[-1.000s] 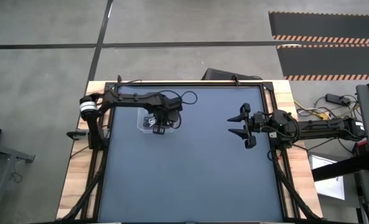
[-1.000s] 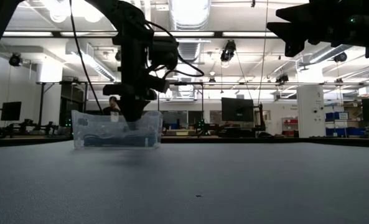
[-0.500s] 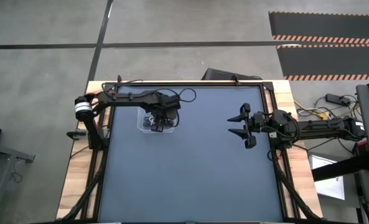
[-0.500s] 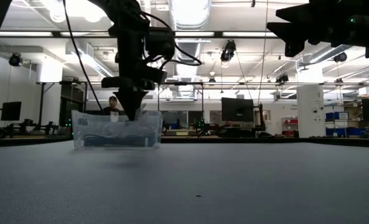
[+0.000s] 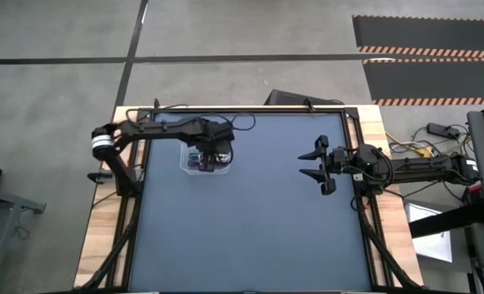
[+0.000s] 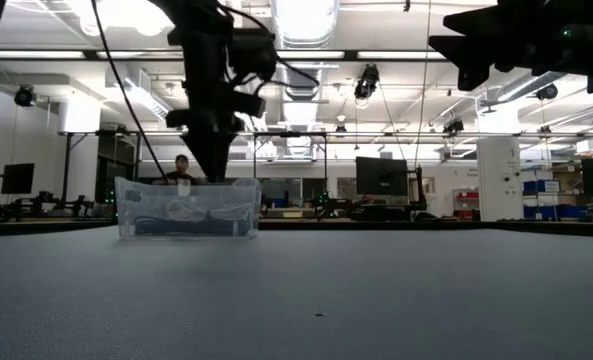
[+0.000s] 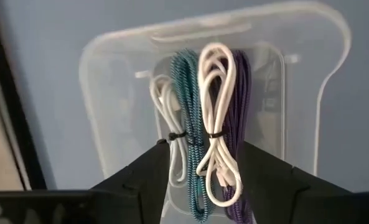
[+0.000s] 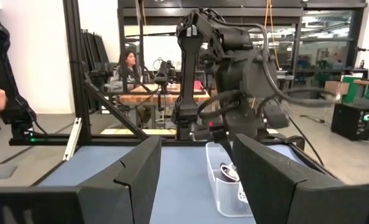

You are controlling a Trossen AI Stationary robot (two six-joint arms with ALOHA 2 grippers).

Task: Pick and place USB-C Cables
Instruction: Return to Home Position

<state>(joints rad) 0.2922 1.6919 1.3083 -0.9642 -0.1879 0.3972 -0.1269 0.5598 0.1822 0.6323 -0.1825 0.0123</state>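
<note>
Left gripper [image 5: 212, 155], fingers spread, hangs over the box [image 6: 146, 222] of cables [image 7: 204, 124], hiding perhaps half from above; right gripper [image 5: 307, 163], also spread, waits apart.

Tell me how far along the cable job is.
Done: all four USB-C cables, two white, one teal and one purple, lie in the clear box. In hand: nothing. The left tool hangs open just above the box, and the right tool waits open at the right side of the table. Left: apparently only bringing the arms to rest.
</note>
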